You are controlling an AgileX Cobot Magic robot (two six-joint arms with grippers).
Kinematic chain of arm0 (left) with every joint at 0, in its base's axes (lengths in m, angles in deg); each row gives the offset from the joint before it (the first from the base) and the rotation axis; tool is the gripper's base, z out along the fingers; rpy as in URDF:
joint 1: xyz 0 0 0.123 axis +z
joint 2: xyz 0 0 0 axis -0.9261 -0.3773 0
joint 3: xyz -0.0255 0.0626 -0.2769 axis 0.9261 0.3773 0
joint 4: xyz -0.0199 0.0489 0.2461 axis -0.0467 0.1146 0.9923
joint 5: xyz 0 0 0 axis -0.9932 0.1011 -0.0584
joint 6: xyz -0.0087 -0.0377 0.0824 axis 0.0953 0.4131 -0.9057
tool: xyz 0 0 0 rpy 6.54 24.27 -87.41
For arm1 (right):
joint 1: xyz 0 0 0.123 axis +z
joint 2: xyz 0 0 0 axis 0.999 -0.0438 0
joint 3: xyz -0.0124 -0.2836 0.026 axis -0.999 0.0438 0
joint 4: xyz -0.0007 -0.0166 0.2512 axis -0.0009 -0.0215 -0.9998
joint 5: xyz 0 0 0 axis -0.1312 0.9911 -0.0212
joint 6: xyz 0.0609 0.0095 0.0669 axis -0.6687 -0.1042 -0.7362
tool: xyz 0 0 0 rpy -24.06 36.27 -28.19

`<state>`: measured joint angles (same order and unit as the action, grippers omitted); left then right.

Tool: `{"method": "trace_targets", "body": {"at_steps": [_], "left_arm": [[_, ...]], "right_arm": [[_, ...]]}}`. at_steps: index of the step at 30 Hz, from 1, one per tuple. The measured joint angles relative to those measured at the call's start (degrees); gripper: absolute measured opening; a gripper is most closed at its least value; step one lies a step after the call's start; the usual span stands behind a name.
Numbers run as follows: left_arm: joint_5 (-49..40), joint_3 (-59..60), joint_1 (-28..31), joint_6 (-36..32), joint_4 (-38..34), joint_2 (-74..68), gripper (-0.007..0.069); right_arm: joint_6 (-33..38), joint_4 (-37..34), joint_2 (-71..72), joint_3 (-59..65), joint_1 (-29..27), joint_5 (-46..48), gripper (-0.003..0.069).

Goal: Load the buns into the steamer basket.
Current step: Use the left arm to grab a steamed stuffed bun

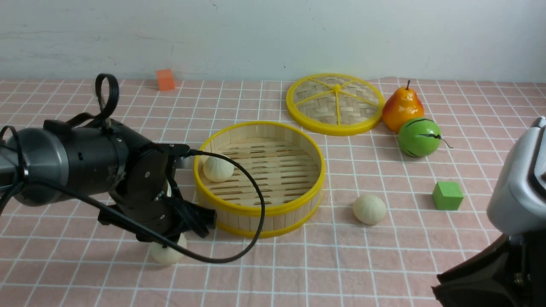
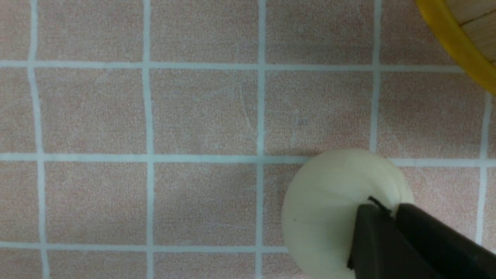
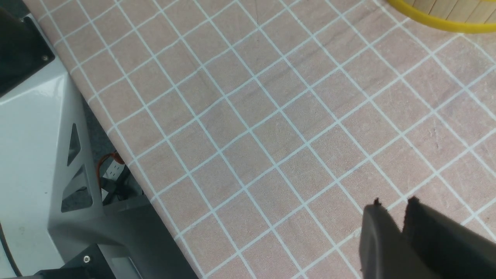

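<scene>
The steamer basket (image 1: 260,209) stands mid-table with one bun (image 1: 218,168) on its slatted floor at the left side. A second bun (image 1: 369,209) lies on the cloth to the basket's right. A third bun (image 1: 166,254) lies at the basket's front left, under my left gripper (image 1: 184,236). In the left wrist view my left gripper (image 2: 387,207) is shut, its black fingers pressed together over that bun (image 2: 325,209), not around it; the basket rim (image 2: 457,42) shows in a corner. My right gripper (image 3: 393,203) hovers over bare cloth, fingers nearly together, holding nothing.
The flat woven lid (image 1: 335,103) lies behind the basket. A pear (image 1: 402,108), a green striped ball (image 1: 419,137) and a green cube (image 1: 447,195) sit to the right. An orange cube (image 1: 165,79) rests near the back wall. The robot base (image 3: 31,155) borders the table's near edge.
</scene>
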<state>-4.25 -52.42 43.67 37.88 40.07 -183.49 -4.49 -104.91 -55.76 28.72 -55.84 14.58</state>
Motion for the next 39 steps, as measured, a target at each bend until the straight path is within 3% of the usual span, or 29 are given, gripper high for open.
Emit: {"method": "trace_targets", "body": {"at_steps": [5, 8, 13, 16, 20, 23, 27, 30, 31, 32, 36, 39], "left_arm": [[-0.49, 0.0, 0.0, 0.0, 1.09, 0.0, -0.0013], [-1.59, 0.0, 0.0, 0.0, 2.17, 0.0, 0.002], [-2.4, 0.0, 0.0, 0.0, 2.4, 0.0, 0.0196], [-2.4, 0.0, 0.0, 0.22, 2.4, 0.0, 0.0392], [-1.77, 0.0, 0.0, 0.92, 2.35, 0.0, 0.0517], [-0.92, 0.0, 0.0, 1.05, 2.35, -0.12, 0.0542], [-0.78, 0.0, 0.0, 1.23, 2.35, -1.47, 0.052], [-0.91, 0.0, 0.0, 2.08, 2.7, -3.22, 0.0443], [-0.96, 0.0, 0.0, 2.3, 2.92, -3.27, 0.0383], [-0.96, 0.0, 0.0, 2.3, 2.92, -3.27, 0.0383], [-0.97, 0.0, 0.0, 2.36, 3.09, -2.13, 0.014], [-1.26, -0.06, 0.0, 2.36, 3.37, -0.49, 0.0031]], "right_arm": [[0.0, 0.0, 0.0, 0.0, 0.0, 1.08, 0.0104], [0.0, 0.0, 0.0, 0.0, 0.0, 1.44, 0.0105], [0.07, 0.0, 0.0, 0.0, 0.0, 1.61, 0.0109], [0.07, 0.0, 0.0, 0.0, 0.0, 1.63, 0.0112], [0.07, 0.0, 0.0, 0.0, 0.0, 1.68, 0.0113], [0.07, 0.0, 0.0, 0.0, 0.0, 1.68, 0.0115], [0.07, 0.0, 0.0, 0.0, 0.0, 1.69, 0.0115], [0.07, 0.0, 0.0, 0.0, 0.0, 1.69, 0.0115], [0.07, 0.0, 0.0, 0.0, 0.0, 1.69, 0.0116], [0.07, 0.0, 0.0, 0.0, 0.0, 1.69, 0.0116], [0.07, -0.05, 0.0, 0.0, 0.0, 1.69, 0.0123], [0.07, -0.05, 0.0, 0.0, 0.0, 1.69, 0.0125]]}}
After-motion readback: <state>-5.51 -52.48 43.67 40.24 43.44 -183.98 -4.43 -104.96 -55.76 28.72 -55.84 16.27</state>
